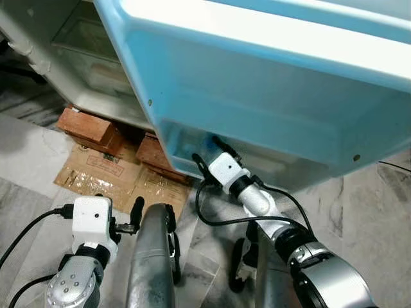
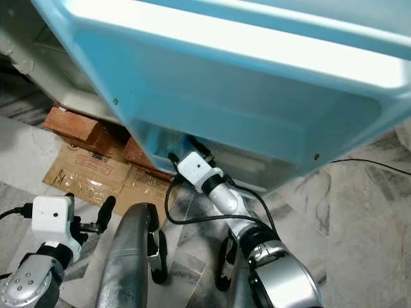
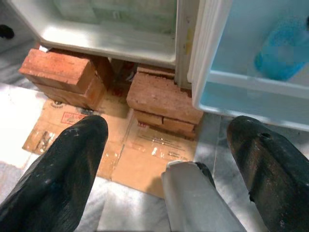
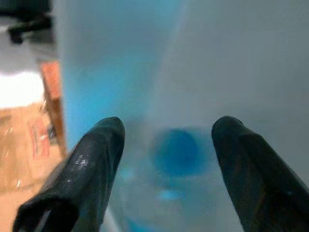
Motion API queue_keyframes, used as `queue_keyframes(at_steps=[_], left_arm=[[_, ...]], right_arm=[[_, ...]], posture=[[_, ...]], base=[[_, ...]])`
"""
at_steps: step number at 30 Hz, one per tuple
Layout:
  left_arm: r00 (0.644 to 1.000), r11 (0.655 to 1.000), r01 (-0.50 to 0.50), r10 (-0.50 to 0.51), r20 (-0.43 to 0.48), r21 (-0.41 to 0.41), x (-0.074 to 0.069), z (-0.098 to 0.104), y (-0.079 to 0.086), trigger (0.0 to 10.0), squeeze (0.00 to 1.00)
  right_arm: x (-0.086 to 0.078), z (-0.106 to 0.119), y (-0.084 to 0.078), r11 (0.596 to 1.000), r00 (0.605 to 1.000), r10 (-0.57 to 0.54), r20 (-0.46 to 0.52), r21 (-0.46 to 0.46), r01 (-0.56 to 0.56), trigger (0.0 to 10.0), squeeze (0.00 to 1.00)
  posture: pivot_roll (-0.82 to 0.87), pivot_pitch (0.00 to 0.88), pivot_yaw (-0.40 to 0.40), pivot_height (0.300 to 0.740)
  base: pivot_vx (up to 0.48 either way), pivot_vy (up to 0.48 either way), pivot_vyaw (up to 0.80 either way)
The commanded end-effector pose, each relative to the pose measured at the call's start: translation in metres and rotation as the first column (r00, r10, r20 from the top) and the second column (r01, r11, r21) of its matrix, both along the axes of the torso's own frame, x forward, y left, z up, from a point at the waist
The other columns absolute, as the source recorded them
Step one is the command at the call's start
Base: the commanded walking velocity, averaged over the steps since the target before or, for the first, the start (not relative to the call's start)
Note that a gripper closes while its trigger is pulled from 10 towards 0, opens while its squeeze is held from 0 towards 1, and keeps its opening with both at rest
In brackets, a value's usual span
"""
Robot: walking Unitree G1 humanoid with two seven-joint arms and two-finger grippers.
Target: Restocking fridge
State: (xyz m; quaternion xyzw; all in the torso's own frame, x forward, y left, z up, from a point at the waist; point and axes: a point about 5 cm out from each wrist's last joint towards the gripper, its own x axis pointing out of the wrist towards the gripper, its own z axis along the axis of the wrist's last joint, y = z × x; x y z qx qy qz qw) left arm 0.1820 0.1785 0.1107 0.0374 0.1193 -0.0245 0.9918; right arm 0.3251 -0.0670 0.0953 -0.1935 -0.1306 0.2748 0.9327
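Fridge door (image 1: 270, 96) is open, pale blue inside. Its bottom shelf (image 3: 251, 89) holds a blue bottle (image 3: 285, 48), translucent w/ a darker blue cap (image 4: 176, 151); blurred in my right wrist view. My right gripper (image 1: 209, 154) is up at that shelf's lower edge, fingers (image 4: 91, 164) spread apart w/ the bottle seen between them, not touching it. My left gripper (image 1: 137, 206) is low over the floor, fingers (image 3: 63, 179) wide apart, holding nothing. Fridge cabinet (image 3: 111, 41) stands on red bricks (image 3: 164, 99) w/ flattened cardboard (image 1: 112, 173) below. Marble floor (image 1: 372, 205) right of the door is open; door's lower edge runs behind my right wrist.
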Motion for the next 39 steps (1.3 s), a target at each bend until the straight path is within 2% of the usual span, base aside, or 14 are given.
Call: queue_keyframes(at_steps=[1, 7, 8, 9, 13, 14, 17, 18, 20, 25, 26, 27, 31, 39], left_arm=[[0.999, 1.0, -0.02, 0.02, -0.035, 0.013, -0.002, -0.009, 0.003, 10.0, 0.0], [1.0, 1.0, -0.013, 0.013, -0.024, 0.011, 0.007, -0.013, 0.002, 10.0, 0.0], [1.0, 1.0, -0.011, 0.012, -0.013, 0.013, 0.012, -0.014, 0.002, 10.0, 0.0], [1.0, 1.0, -0.011, 0.012, -0.013, 0.013, 0.012, -0.014, 0.002, 10.0, 0.0], [0.999, 0.999, -0.036, 0.036, 0.003, -0.005, 0.025, -0.016, 0.0, 10.0, 0.0], [0.999, 0.999, -0.037, 0.037, -0.002, 0.004, 0.031, -0.019, -0.001, 10.0, 0.0], [1.0, 1.0, -0.024, 0.024, -0.013, 0.001, 0.04, -0.026, -0.006, 10.0, 0.0], [1.0, 1.0, -0.024, 0.024, -0.013, 0.001, 0.04, -0.026, -0.006, 10.0, 0.0], [1.0, 1.0, -0.013, 0.013, -0.01, -0.009, 0.046, -0.029, -0.011, 10.0, 0.0], [1.0, 0.999, -0.001, 0.002, 0.011, -0.034, 0.055, -0.032, -0.015, 10.0, 0.0], [1.0, 0.999, 0.0, 0.001, 0.019, -0.044, 0.058, -0.032, -0.016, 10.0, 0.0], [1.0, 0.999, -0.001, 0.002, 0.021, -0.047, 0.059, -0.032, -0.016, 10.0, 0.0], [1.0, 0.998, 0.015, -0.014, 0.024, -0.061, 0.064, -0.036, -0.019, 10.0, 0.0], [0.999, 0.997, 0.032, -0.029, 0.046, -0.066, 0.075, -0.038, -0.026, 10.0, 0.0]], right_arm=[[-0.003, -0.002, -0.005, 0.998, 0.999, -0.007, -0.045, 0.067, 0.01, 10.0, 1.0], [-0.01, 0.001, -0.027, 0.998, 1.0, -0.018, -0.004, 0.066, 0.018, 10.0, 1.0], [-0.014, -0.001, -0.038, 0.995, 0.999, -0.035, -0.029, 0.093, 0.037, 10.0, 1.0], [-0.014, -0.001, -0.038, 0.995, 0.999, -0.035, -0.029, 0.093, 0.037, 10.0, 1.0], [-0.032, -0.006, -0.059, 0.991, 0.996, -0.071, -0.057, 0.108, 0.076, 10.0, 1.0], [-0.044, -0.01, -0.067, 0.987, 0.992, -0.093, -0.085, 0.123, 0.103, 10.0, 1.0], [-0.06, -0.018, -0.075, 0.978, 0.981, -0.124, -0.151, 0.15, 0.147, 10.0, 1.0], [-0.06, -0.018, -0.075, 0.978, 0.981, -0.124, -0.151, 0.15, 0.147, 10.0, 1.0], [-0.074, -0.023, -0.083, 0.965, 0.961, -0.151, -0.233, 0.176, 0.195, 10.0, 1.0], [-0.09, -0.024, -0.095, 0.929, 0.922, -0.217, -0.32, 0.223, 0.296, 10.0, 1.0], [-0.091, -0.021, -0.1, 0.922, 0.919, -0.251, -0.305, 0.213, 0.323, 10.0, 0.13], [-0.091, -0.018, -0.101, 0.917, 0.92, -0.256, -0.296, 0.228, 0.329, 10.0, 0.0], [-0.088, -0.007, -0.102, 0.892, 0.918, -0.282, -0.277, 0.275, 0.357, 10.0, 0.0], [-0.084, 0.001, -0.098, 0.878, 0.914, -0.291, -0.284, 0.3, 0.373, 10.0, 0.0]], posture=[[0.2, 0.321, 0.015, 0.613], [0.17, 0.282, 0.015, 0.613], [0.15, 0.26, 0.015, 0.613], [0.15, 0.26, 0.015, 0.613], [0.11, 0.22, 0.017, 0.613], [0.1, 0.205, 0.019, 0.613], [0.06, 0.167, 0.022, 0.613], [0.06, 0.167, 0.022, 0.613], [0.05, 0.144, 0.021, 0.613], [0.02, 0.087, 0.024, 0.613], [0.01, 0.067, 0.026, 0.613], [0.01, 0.067, 0.026, 0.613], [-0.01, 0.032, 0.034, 0.613], [-0.03, 0.004, 0.043, 0.668]], base=[[0.0, 0.0, 0.0], [0.0, 0.0, 0.0], [0.0, 0.0, 0.0], [0.0, 0.0, 0.0], [0.0, 0.0, 0.0], [0.0, 0.0, 0.0], [0.0, 0.0, 0.0], [0.0, 0.0, 0.0], [0.0, 0.0, 0.0], [0.0, 0.0, 0.0], [0.0, 0.0, 0.0], [0.0, 0.0, 0.0], [0.0, 0.0, 0.0], [0.0, 0.0, 0.0]])
